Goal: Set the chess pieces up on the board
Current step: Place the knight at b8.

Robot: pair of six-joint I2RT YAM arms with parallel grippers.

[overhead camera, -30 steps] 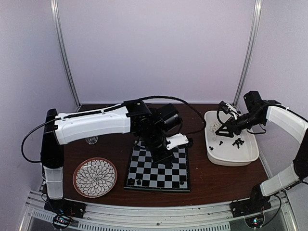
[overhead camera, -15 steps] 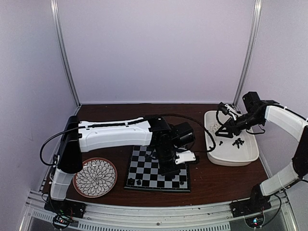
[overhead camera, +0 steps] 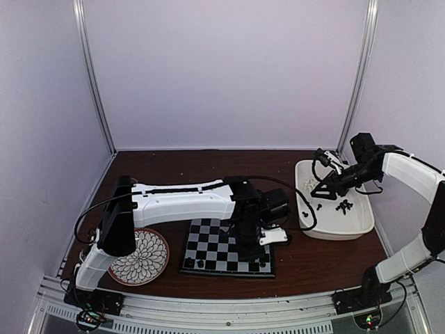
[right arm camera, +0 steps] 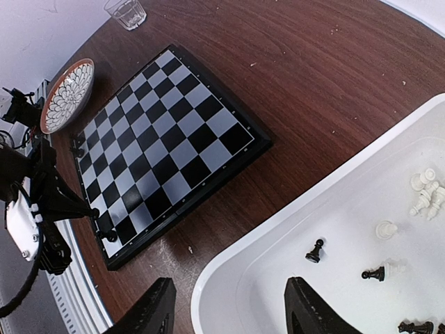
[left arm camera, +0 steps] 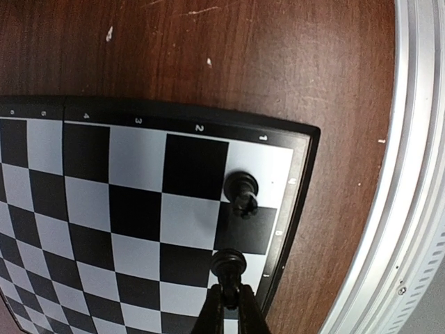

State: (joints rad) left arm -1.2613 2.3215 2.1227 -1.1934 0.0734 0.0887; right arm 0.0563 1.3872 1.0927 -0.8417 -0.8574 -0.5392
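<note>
My left gripper (left arm camera: 228, 298) is shut on the stem of a black chess piece (left arm camera: 228, 264), held over a pale square in the edge column of the board (left arm camera: 90, 202). Whether the piece touches the board I cannot tell. Another black piece (left arm camera: 243, 190) stands on the corner square, two squares away. In the top view the left gripper (overhead camera: 253, 252) is at the board's (overhead camera: 208, 245) near right corner. My right gripper (right arm camera: 229, 313) hangs open and empty over the rim of the white tub (right arm camera: 278, 229), which holds loose black pieces (right arm camera: 315, 251) and white pieces (right arm camera: 424, 191).
The flower-patterned plate (overhead camera: 149, 256) lies left of the board, partly under the left arm. Two black pieces (overhead camera: 195, 264) stand on the board's near left corner. A drinking glass (right arm camera: 126, 12) stands at the far left. The metal table rail (left arm camera: 410, 174) runs close to the board's edge.
The left arm has swung from over the board's far side down to its near right corner, carrying the black piece. The right arm has hardly moved.
</note>
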